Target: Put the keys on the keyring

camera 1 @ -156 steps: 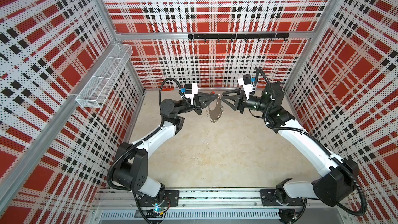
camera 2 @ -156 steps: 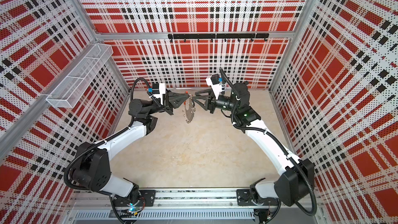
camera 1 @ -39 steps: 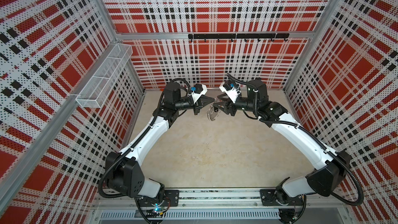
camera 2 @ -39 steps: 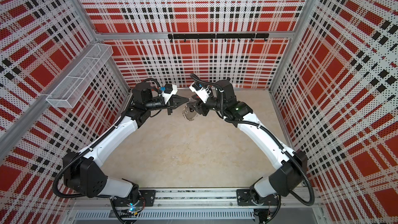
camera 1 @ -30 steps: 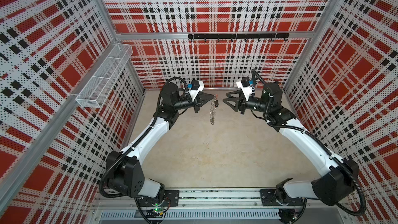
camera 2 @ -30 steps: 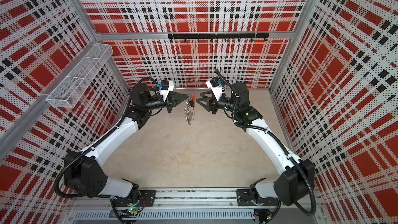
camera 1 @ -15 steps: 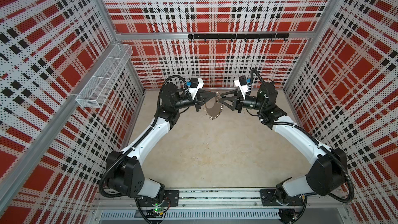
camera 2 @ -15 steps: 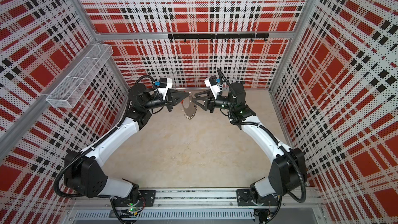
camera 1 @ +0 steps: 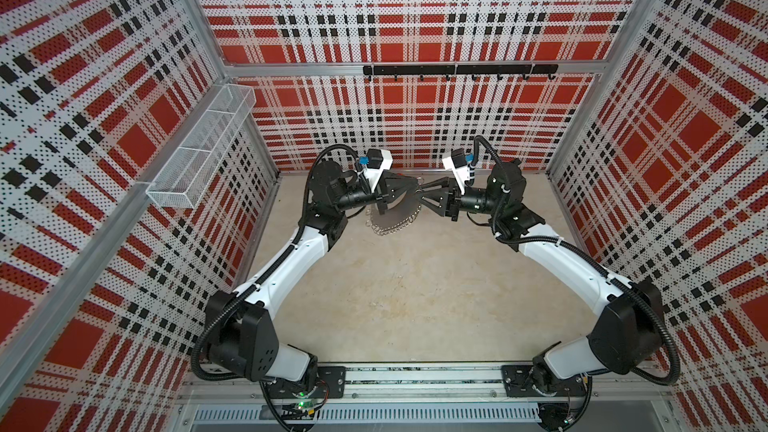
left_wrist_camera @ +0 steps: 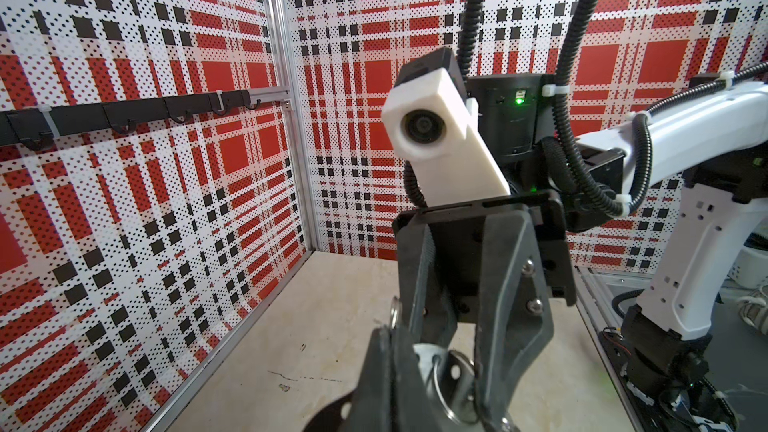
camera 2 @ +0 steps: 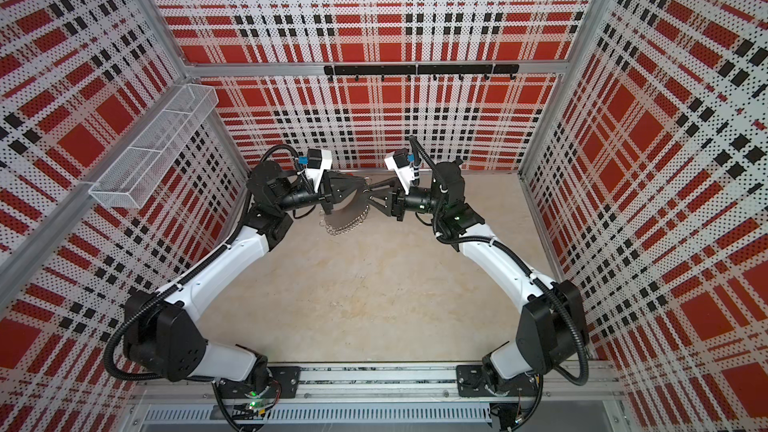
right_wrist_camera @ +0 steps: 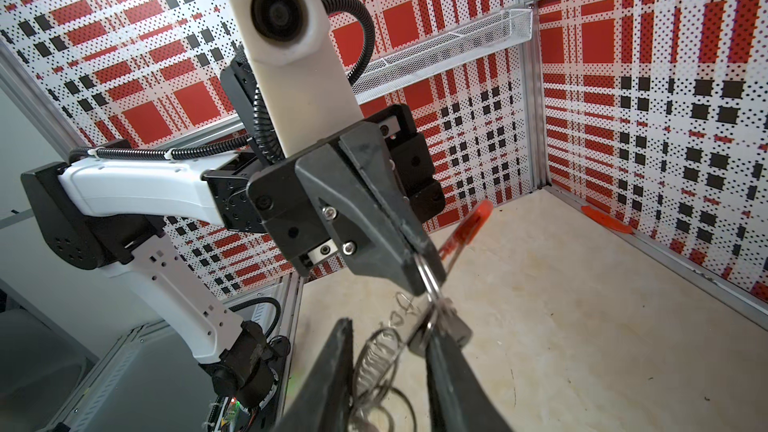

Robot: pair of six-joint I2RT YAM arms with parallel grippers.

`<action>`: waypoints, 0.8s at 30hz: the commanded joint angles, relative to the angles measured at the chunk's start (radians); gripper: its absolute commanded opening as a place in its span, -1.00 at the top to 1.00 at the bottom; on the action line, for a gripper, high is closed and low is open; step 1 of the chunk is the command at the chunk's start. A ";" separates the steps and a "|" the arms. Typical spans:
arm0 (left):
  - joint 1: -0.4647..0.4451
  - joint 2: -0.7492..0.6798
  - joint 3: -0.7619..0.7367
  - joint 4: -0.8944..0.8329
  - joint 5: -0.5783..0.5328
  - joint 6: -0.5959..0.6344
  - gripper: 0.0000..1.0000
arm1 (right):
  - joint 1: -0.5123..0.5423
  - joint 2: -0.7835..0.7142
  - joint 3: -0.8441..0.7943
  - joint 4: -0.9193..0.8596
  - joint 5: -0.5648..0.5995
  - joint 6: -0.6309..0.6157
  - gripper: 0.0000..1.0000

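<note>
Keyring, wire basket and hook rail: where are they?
keyring (camera 1: 390, 229): in a top view, loop fringe
wire basket (camera 1: 195, 160): in a top view, mesh wall
hook rail (camera 1: 459, 70): in a top view, bar's middle

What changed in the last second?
The right gripper, which had backed off to its own side, moved back in to the keyring. Its jaws are apart and now straddle the top of the hoop. The hoop swung from hanging edge-on to nearly broadside in both top views. Unchanged: the left gripper stays shut on the keyring, holding it up at the back.
</note>
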 commanded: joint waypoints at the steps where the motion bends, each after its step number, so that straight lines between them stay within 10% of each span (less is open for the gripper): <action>1: -0.016 0.006 0.034 0.048 -0.020 -0.012 1.00 | 0.025 0.003 0.029 0.032 -0.028 0.002 0.35; 9: -0.016 0.006 0.030 0.050 -0.019 -0.016 1.00 | 0.003 -0.070 -0.012 -0.037 0.064 -0.062 -0.01; 24: -0.019 0.008 0.002 0.139 0.044 -0.064 1.00 | -0.140 -0.113 -0.111 0.115 -0.018 0.075 0.17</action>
